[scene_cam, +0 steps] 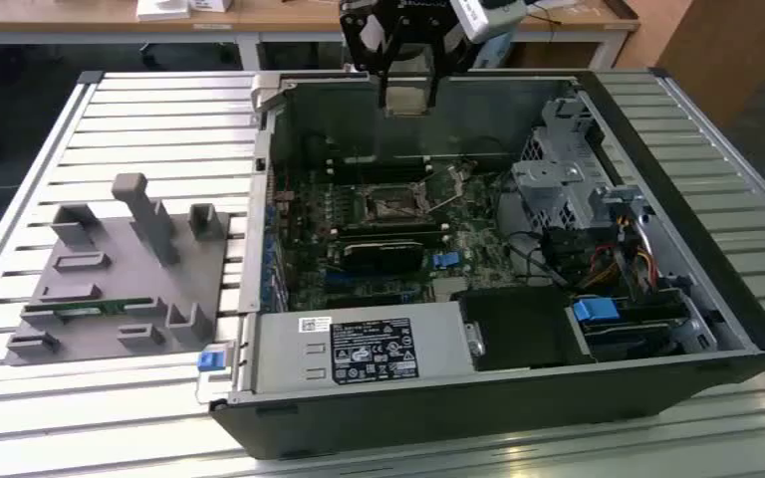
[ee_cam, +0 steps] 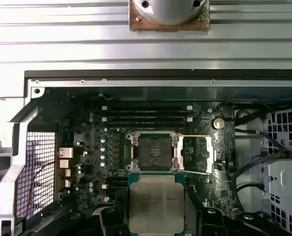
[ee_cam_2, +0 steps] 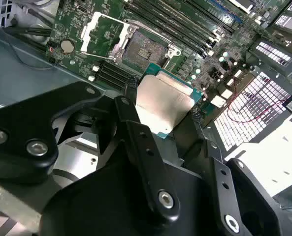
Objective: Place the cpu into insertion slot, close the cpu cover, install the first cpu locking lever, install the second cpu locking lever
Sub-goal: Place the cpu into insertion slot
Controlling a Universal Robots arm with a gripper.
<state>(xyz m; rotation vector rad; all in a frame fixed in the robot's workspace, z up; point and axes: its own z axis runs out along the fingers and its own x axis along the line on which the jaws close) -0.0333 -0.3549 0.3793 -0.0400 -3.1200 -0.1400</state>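
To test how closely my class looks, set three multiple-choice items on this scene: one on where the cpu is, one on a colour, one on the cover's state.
1. Where is the cpu? A in the slot; B in the gripper, over the case; C lying on the board.
2. The board is: A green; B red; C white.
3. The cover is: A shut; B missing; C swung open.
B: the gripper holds it above the empty slot. A: green shows around the slot. C: the frame stands clear of the bare slot.
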